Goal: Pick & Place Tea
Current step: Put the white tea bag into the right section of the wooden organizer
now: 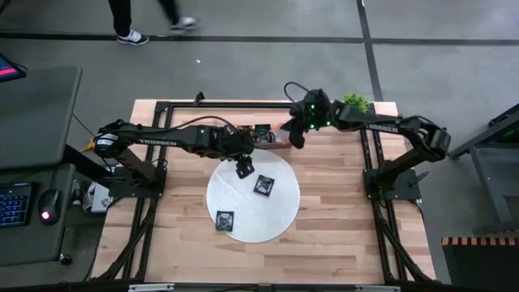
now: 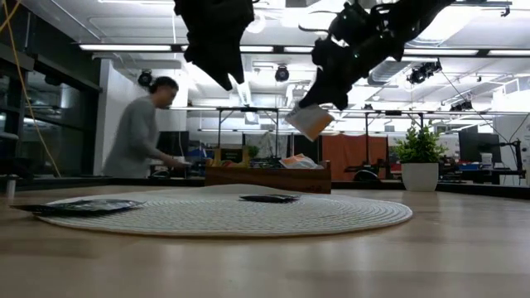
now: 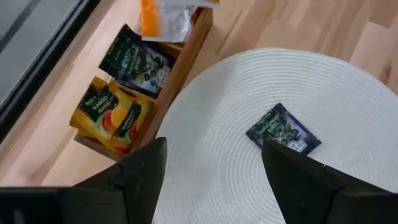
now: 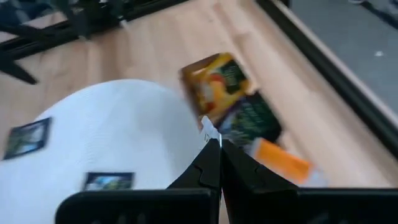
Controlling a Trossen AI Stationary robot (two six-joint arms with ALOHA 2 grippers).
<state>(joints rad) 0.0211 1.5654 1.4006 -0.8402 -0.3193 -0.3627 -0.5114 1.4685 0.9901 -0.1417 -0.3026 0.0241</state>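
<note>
- Tea: two black sachets lie on the white mat.
- Left tool hangs open above, empty.
- Right tool is pinching a white-orange sachet over the tray.
- More sachets wait inside.

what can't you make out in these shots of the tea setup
Tray contents, high view: covered by left arm and right arm.
Held sachet, right wrist view: only a white corner shows past the shut right hand.
Black sachet at the mat's edge, high view: print too small.
Person, low view: blurred.
</note>
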